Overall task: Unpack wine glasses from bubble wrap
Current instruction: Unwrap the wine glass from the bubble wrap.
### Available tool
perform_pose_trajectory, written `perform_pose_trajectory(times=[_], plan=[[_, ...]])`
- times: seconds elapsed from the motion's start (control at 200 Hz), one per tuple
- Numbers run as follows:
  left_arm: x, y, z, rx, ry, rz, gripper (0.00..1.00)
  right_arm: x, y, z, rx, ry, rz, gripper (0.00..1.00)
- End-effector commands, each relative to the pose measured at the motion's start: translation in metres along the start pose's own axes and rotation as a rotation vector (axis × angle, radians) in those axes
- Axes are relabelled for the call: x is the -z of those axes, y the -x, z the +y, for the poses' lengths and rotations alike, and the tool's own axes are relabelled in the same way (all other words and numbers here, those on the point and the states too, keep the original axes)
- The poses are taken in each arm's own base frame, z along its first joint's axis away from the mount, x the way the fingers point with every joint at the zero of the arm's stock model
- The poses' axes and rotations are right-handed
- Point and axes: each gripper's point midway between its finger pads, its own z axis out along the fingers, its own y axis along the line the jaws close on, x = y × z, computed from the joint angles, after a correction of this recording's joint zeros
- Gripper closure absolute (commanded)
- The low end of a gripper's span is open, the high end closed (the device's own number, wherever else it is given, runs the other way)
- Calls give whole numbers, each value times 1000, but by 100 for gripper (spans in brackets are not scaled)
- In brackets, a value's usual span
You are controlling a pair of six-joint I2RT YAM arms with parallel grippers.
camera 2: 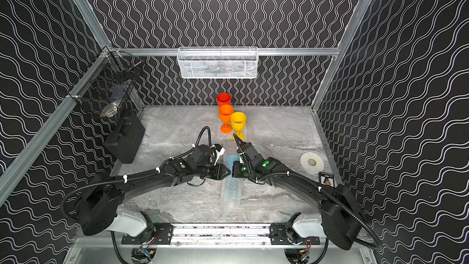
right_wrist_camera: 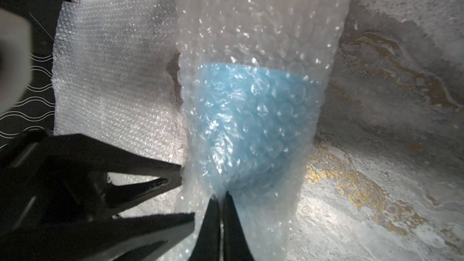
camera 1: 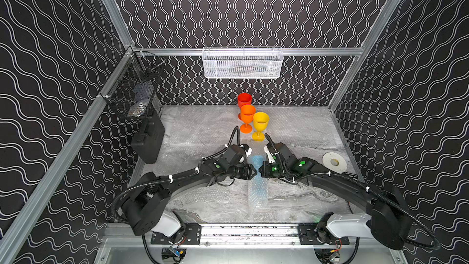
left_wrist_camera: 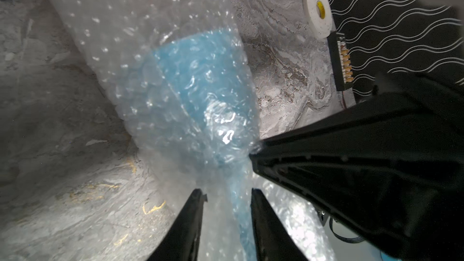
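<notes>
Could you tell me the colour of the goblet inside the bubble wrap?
Light blue plastic goblet, clearest in right wrist view.

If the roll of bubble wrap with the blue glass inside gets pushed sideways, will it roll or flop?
The bubble wrap roll lies on its side as a rounded tube, so it would probably roll. Its ends beyond the blue glass look empty, so likely floppy. Where the right gripper pinches it, the wrap crumples, suggesting it is soft.

I count three bare ones at twelve o'clock: red plastic stemmed goblet, orange goblet, yellow goblet. One light blue goblet inside one clear bubble-wrap roll. One white tape roll at two o'clock.
</notes>
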Motion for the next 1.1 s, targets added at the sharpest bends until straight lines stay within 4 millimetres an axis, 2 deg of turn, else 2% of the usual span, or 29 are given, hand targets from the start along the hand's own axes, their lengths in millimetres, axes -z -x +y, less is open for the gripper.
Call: perform_pose_trajectory(times=[0.0,0.24,0.901,1.096], plan=[[0,4,17,-54,114,-3,63,1,4,5,0,21,-14,100],[5,10,37,-123,272,-13,66,-1,1,9,16,42,1,100],[-6,6,38,-141,272,-1,68,-9,0,23,47,102,46,100],[-2,6,45,-163,315,-7,78,-7,1,20,48,87,38,100]])
